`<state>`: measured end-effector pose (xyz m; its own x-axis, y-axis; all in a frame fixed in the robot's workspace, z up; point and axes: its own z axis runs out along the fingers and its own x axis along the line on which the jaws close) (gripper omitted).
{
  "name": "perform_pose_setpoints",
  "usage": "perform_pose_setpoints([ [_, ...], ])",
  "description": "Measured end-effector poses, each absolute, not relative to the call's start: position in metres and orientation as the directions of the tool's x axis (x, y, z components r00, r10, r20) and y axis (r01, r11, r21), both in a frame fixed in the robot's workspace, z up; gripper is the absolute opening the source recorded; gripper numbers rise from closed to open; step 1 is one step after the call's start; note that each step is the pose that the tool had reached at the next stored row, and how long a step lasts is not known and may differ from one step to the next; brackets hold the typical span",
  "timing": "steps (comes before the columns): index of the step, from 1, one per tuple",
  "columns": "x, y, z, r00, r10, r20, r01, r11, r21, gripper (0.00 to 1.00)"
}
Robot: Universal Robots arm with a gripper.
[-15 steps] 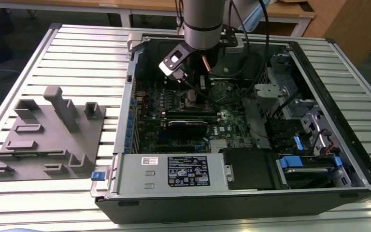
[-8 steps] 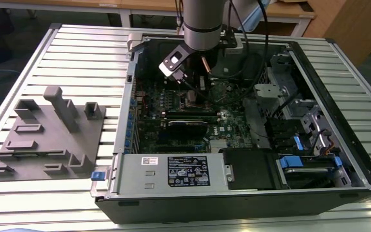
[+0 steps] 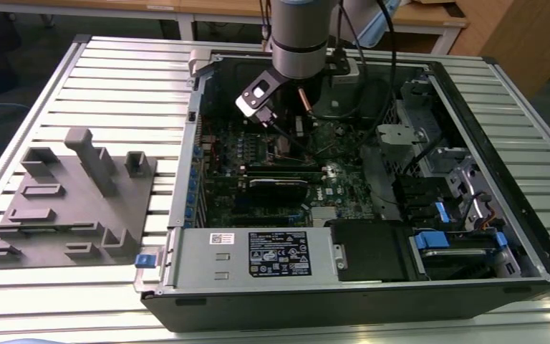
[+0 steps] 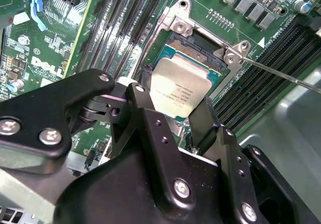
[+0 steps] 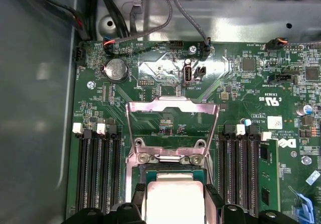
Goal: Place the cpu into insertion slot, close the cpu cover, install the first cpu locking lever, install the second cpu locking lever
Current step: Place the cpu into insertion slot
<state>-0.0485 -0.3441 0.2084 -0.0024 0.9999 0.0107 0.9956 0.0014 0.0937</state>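
The hand [image 4: 173, 101] is clenched on the cpu [image 4: 181, 86]. Its two black fingers [image 4: 140, 96] press against opposite edges of the chip, as both wrist views show. In the exterior view the arm reaches straight down into the open computer case [image 3: 504, 244], which lies on the slatted worktop [image 3: 112, 79], and the hand works over the far part of the green motherboard [image 3: 337, 190].

The insertion slot [image 4: 193, 50] lies directly under the hand. The cpu hangs flat-side-up just over it but is not squarely on it. A band of gold contacts shows on one side of the chip, so by the look of it the cpu is not seated and is offset slightly toward the hand's side of the slot.

In the first wrist view the cpu cover [image 5: 173, 106] is swung back on its hinge, beyond the slot from the cpu [image 5: 173, 204] and clear of the opening. Long black memory slots [image 5: 95, 169] flank the socket on both sides. A thin metal rod [image 4: 281, 76], probably a locking lever, juts away from one corner of the socket.
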Motion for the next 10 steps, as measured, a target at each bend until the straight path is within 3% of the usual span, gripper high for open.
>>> perform_pose_setpoints([
  [10,-0.0486,-0.3440,0.2069,-0.002,1.000,0.011,0.996,0.001,0.094,0.54],
])
